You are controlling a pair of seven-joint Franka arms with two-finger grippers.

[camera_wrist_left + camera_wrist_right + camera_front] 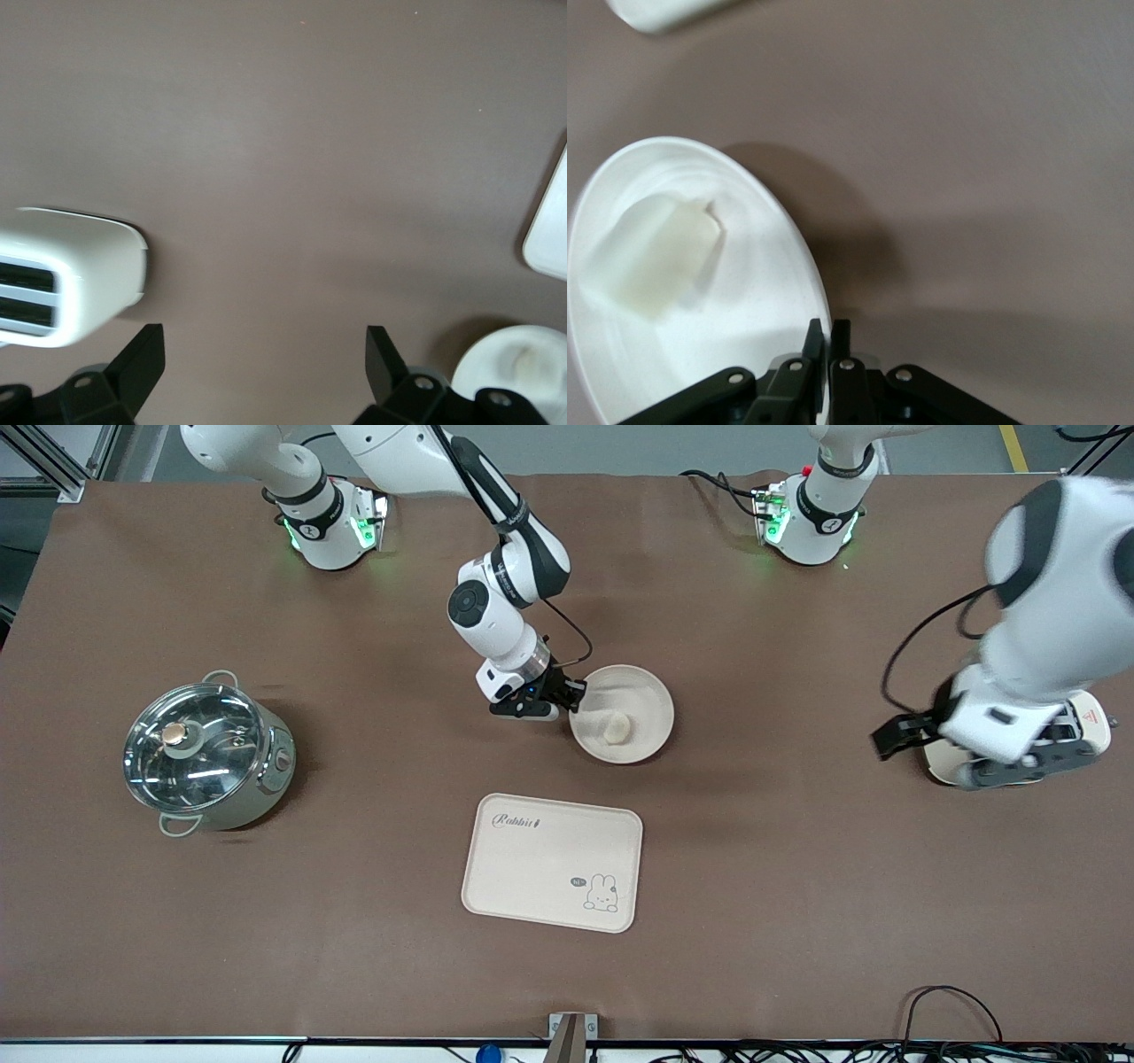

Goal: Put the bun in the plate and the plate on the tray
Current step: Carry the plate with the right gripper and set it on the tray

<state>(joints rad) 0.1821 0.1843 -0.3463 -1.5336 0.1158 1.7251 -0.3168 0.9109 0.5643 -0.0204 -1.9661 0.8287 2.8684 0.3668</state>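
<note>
The round cream plate (640, 689) (766, 292) sits mid-table with the small pale bun (616, 728) (651, 257) lying in it. My right gripper (574, 695) (830, 332) is shut on the plate's rim at the edge toward the right arm's end, one finger inside the rim and one outside. The cream tray (549, 859) with the rabbit print lies flat, nearer to the front camera than the plate; one corner of the tray (664, 11) shows in the right wrist view. My left gripper (1028, 769) (266, 363) waits open and holds nothing, high over the left arm's end of the table.
A steel pot with a glass lid (205, 753) stands toward the right arm's end. A white slotted appliance (71, 274) (1094, 722) sits under the left hand. Brown cloth covers the table.
</note>
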